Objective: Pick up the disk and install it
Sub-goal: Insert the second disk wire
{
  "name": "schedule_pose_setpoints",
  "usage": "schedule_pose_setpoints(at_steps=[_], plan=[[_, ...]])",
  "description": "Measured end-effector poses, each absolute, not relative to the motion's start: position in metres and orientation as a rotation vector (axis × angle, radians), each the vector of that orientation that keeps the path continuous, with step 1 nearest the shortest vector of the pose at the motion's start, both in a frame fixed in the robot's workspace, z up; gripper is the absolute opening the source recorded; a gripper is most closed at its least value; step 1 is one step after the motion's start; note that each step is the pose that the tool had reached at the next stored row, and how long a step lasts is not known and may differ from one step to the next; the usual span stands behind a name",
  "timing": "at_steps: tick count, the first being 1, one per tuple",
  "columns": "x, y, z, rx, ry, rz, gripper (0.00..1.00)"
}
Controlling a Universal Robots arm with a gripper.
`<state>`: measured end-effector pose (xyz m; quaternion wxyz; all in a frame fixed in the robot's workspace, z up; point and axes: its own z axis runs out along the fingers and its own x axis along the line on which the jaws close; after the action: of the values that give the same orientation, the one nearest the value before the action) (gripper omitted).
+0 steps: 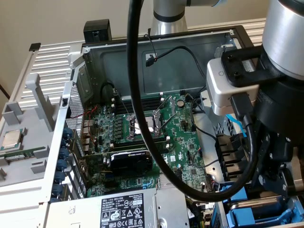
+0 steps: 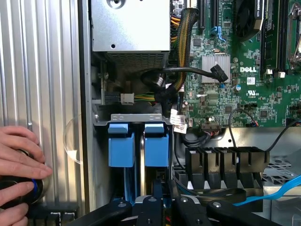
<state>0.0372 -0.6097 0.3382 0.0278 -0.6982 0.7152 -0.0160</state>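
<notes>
The disk sits edge-on in the drive bay, so I see mostly its blue plastic frame (image 2: 121,143) with two blue tabs side by side. Its metal body and label are hidden. My gripper (image 2: 163,188) is right at the near end of that frame. The black fingers (image 2: 156,187) stand close together, seemingly pinching the frame's thin edge. In the exterior view the gripper (image 1: 275,183) hangs low over the blue bay (image 1: 240,197) at the case's corner on the exterior view's right.
The open computer case holds a green motherboard (image 1: 156,128), a black graphics card (image 1: 130,161) and a grey power-supply box (image 1: 123,211). Black cable bundles (image 2: 188,75) run beside the bay. A person's hand (image 2: 19,165) rests on a round black knob (image 2: 36,187) on the ribbed metal surface.
</notes>
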Motion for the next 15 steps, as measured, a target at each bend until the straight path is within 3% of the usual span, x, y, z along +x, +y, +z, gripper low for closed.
schedule_pose_setpoints(at_steps=[15], plan=[[0.0365,-0.6097,0.3381,-2.147,2.2,-0.041,0.16]])
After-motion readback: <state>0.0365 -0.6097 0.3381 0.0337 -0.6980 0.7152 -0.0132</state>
